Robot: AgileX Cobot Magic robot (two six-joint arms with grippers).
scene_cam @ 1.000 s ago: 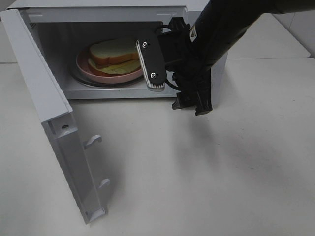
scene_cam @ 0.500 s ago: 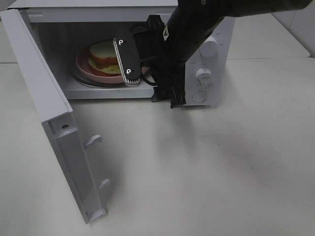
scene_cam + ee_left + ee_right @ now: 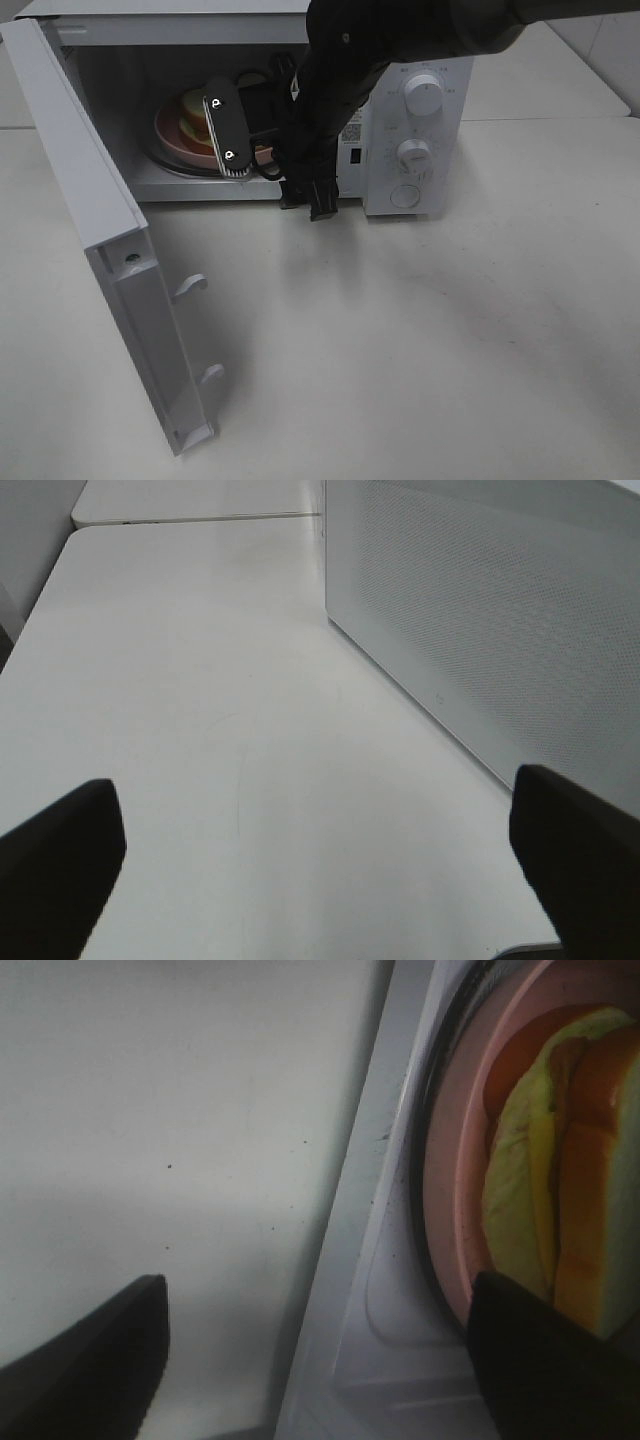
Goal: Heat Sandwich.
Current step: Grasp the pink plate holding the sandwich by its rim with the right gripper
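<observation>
Your right gripper (image 3: pixel 278 190) hangs open at the microwave (image 3: pixel 385 190) mouth, just before the sandwich (image 3: pixel 191 108) on its plate (image 3: pixel 170 138) inside; panel labels (image 3: pixel 420 64) are unreadable. Left wrist: left gripper (image 3: pixel 315 785) gapes over the table (image 3: pixel 180 680). Right wrist: sandwich rests on plate.

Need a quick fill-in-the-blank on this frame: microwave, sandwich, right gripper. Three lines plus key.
1. The microwave door stands ___.
2. The sandwich lies on a plate whose colour is ___.
3. The right gripper, jaws apart, holds ___.
Missing words: open; pink; nothing.
</observation>
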